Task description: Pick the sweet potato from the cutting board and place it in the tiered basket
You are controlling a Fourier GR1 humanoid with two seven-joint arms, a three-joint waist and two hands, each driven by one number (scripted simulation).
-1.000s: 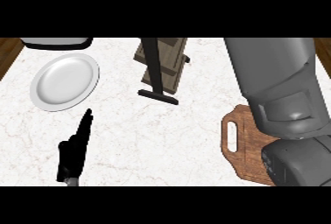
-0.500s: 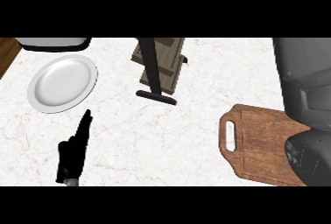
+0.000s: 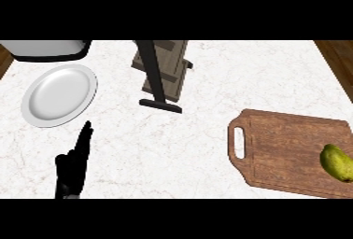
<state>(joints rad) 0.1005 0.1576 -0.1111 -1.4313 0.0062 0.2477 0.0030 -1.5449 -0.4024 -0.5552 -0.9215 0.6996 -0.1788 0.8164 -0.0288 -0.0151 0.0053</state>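
Left hand [image 3: 69, 172] is low at the view's lower left, just over the marble bench [image 3: 196, 149], resting open. The fingers [image 3: 84, 140] are straight and pressed together, pointing up the view toward the plate, and they hold nothing. My right hand is out of the view, so I can't tell how it stands.

Now over to the right: the wooden cutting board [image 3: 283, 154] lies flat on the bench, with its handle slot facing the middle. And there's the sweet potato [image 3: 335, 162], looking yellow-green. It lies on the board's far right side, right at the view's edge and well apart from my left hand.

Up top in the middle stands the tiered basket [image 3: 173, 63], grey-brown trays on a dark post, with its black foot set down on the marble. It's well apart from the board.

The white plate [image 3: 59, 94] lies at the left, just above my fingertips but not touching them. Behind it, in the top left corner, is a pale container [image 3: 45, 47] with a dark rim, cut off by the edge.
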